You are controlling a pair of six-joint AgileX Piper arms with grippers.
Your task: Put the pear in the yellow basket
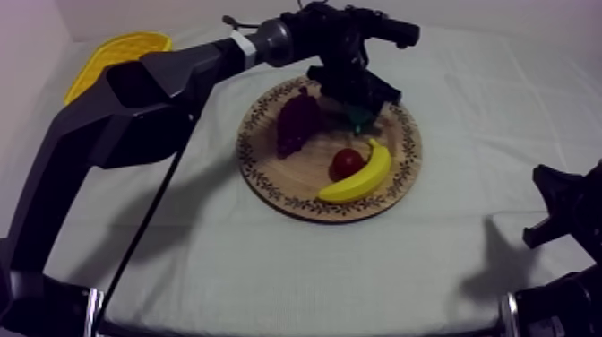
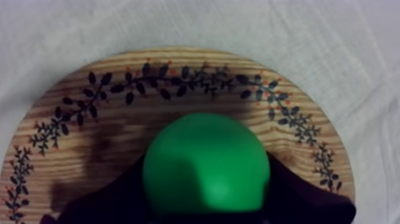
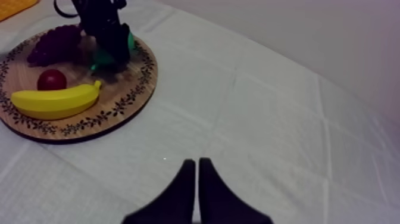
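In the top view the left arm reaches from the lower left of the frame up to the round wooden board [image 1: 269, 184] at the centre; the left gripper [image 1: 356, 106] hangs over the upper right part of this board. The left wrist view shows its black fingers [image 2: 300, 190] clenched on both sides of the green pear [image 2: 205, 164], near the patterned rim; whether the pear touches the wood, one cannot tell. On the board lie also the grapes [image 1: 298, 121] at the left; the small red fruit [image 1: 347, 163] is just beside the banana [image 1: 361, 177]. The yellow basket [image 1: 116, 54] stands at the upper left, well apart from the board. The right gripper [image 3: 197, 170] rests over the cloth [image 3: 268, 119] beside the board, its fingers pressed together on nothing.
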